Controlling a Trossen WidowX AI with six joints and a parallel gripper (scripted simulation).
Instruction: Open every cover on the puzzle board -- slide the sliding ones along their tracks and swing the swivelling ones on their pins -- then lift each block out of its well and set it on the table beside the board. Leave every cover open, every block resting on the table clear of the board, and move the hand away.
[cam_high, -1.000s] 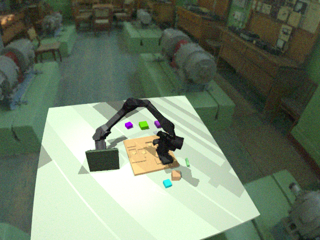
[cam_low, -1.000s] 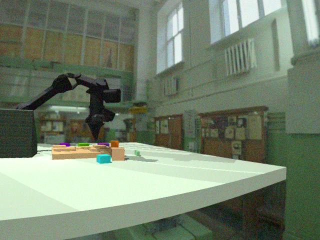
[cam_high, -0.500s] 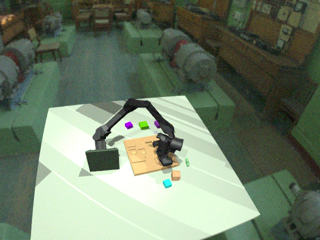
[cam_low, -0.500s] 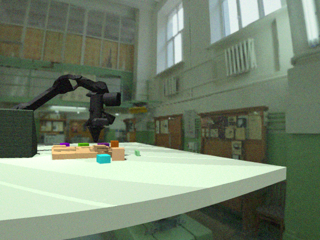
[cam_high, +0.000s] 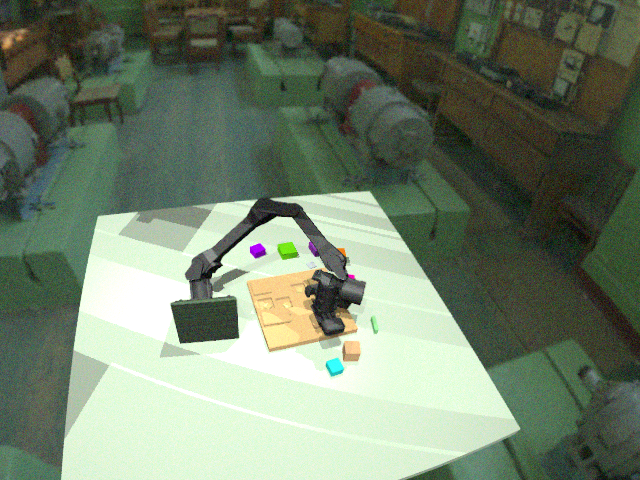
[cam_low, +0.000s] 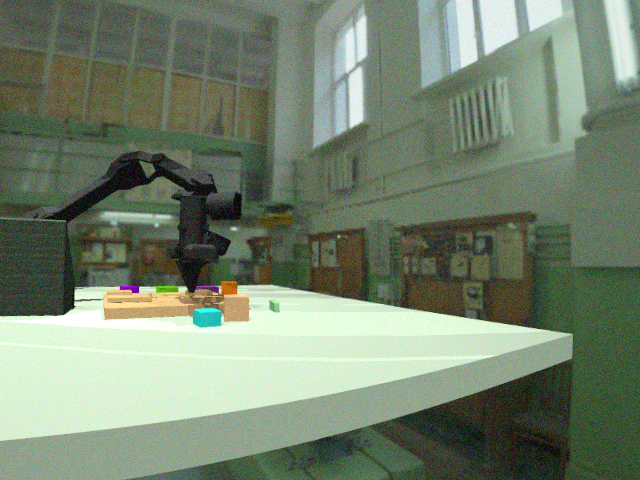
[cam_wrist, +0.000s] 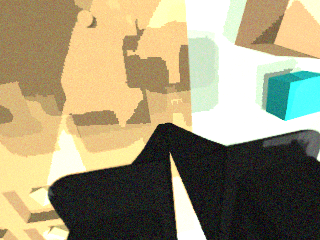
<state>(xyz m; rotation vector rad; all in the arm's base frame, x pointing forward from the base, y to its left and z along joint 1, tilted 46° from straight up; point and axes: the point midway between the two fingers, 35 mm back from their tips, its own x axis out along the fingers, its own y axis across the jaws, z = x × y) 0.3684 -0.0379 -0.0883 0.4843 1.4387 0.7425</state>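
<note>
My gripper (cam_high: 332, 330) (cam_low: 191, 290) (cam_wrist: 166, 127) is shut and empty, pointing down at the right part of the wooden board (cam_high: 279, 338) (cam_low: 144, 311) (cam_wrist: 95, 65). The tips are close to its top; contact cannot be told. The arm and shadows hide some covers and wells, so their state is unclear. On the table are a cyan block (cam_high: 334, 367) (cam_low: 206, 317) (cam_wrist: 301, 97), a tan block (cam_high: 351, 351) (cam_low: 236, 308), a light green piece (cam_high: 374, 324) (cam_low: 273, 305), a violet block (cam_high: 257, 251), a green block (cam_high: 287, 251), a purple block (cam_high: 313, 249) and an orange block (cam_high: 341, 252).
A magenta piece (cam_high: 351, 277) shows partly behind the wrist. A small pale flat piece (cam_high: 311, 265) lies behind the board. The dark box (cam_high: 205, 321) (cam_low: 33, 266) at the arm's base stands left of the board. The tan and cyan blocks stand near the board's front right corner.
</note>
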